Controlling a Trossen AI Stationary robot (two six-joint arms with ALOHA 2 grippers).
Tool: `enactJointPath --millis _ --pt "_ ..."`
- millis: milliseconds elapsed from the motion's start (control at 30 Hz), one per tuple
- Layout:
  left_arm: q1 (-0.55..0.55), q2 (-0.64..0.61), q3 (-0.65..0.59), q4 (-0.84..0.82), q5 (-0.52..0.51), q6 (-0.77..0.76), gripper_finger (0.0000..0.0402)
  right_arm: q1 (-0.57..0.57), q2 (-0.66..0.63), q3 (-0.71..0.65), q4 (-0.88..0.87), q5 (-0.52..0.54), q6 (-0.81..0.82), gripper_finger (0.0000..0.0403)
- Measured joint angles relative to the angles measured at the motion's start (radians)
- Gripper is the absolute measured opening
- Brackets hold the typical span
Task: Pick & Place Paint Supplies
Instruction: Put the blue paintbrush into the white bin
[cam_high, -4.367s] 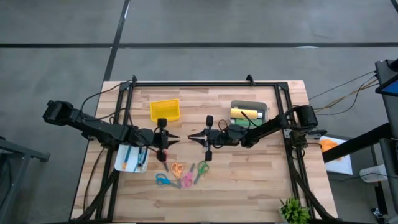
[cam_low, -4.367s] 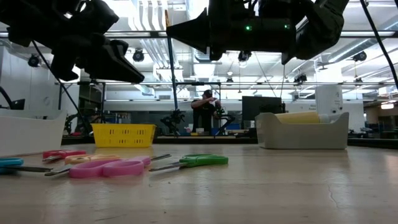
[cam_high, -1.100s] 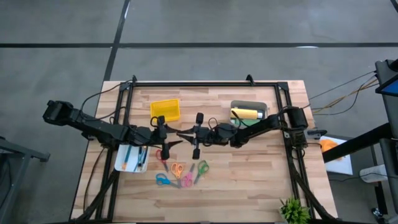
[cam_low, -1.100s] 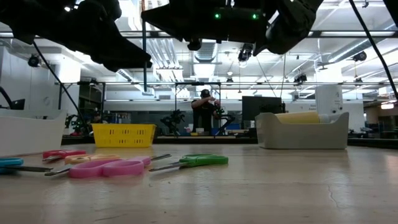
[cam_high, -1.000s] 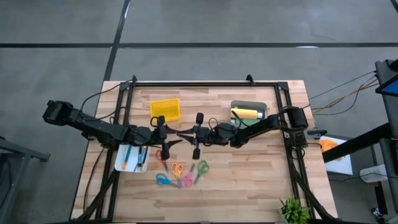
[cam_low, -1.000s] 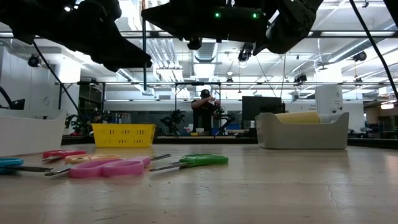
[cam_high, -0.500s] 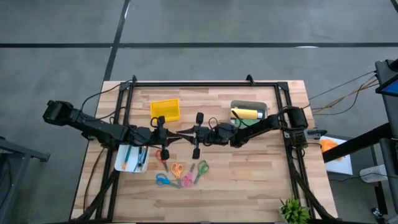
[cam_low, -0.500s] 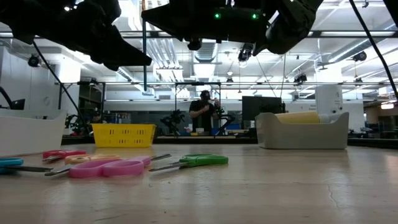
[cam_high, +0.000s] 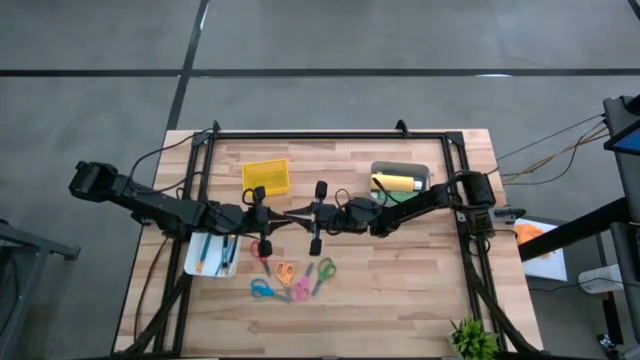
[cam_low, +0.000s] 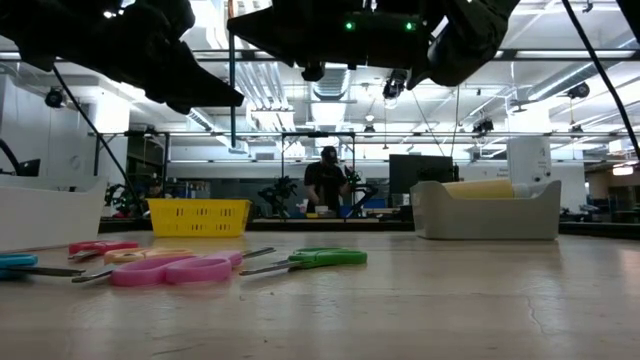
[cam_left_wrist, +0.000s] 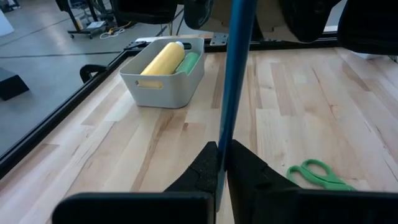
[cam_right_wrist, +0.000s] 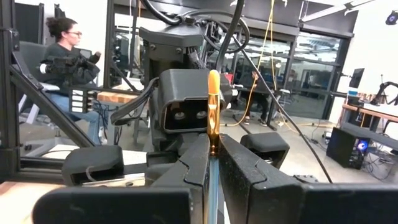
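Overhead, left gripper (cam_high: 284, 217) and right gripper (cam_high: 297, 215) both pinch one blue-shafted brush (cam_left_wrist: 235, 81); five scissors (cam_high: 291, 279) (no legible writing), one yellow bottle (cam_high: 396, 183).

gold-tipped brush (cam_right_wrist: 213, 106) between right tool (cam_right_wrist: 213, 163) fingers

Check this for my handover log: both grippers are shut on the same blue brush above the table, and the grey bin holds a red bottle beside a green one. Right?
Nearly. The left gripper and right gripper are both shut on the blue brush, but the grey bin holds a yellow bottle beside the green bottle, not a red one. The left wrist view shows it.
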Motion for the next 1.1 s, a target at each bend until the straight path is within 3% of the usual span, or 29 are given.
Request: enactJointPath --millis 467,867,1100 --pt "0.001 0.0 0.0 -0.004 -0.003 0.0 0.0014 0.0 -0.006 0.002 -0.026 0.0 -0.036 0.0031" --pt "0.001 0.0 0.0 -0.003 -0.003 -0.001 0.0014 0.0 -0.006 0.002 -0.03 0.0 -0.024 0.0167" --pt "0.001 0.0 0.0 -0.003 -0.003 -0.001 0.0014 0.0 -0.006 0.002 -0.03 0.0 -0.003 0.02"
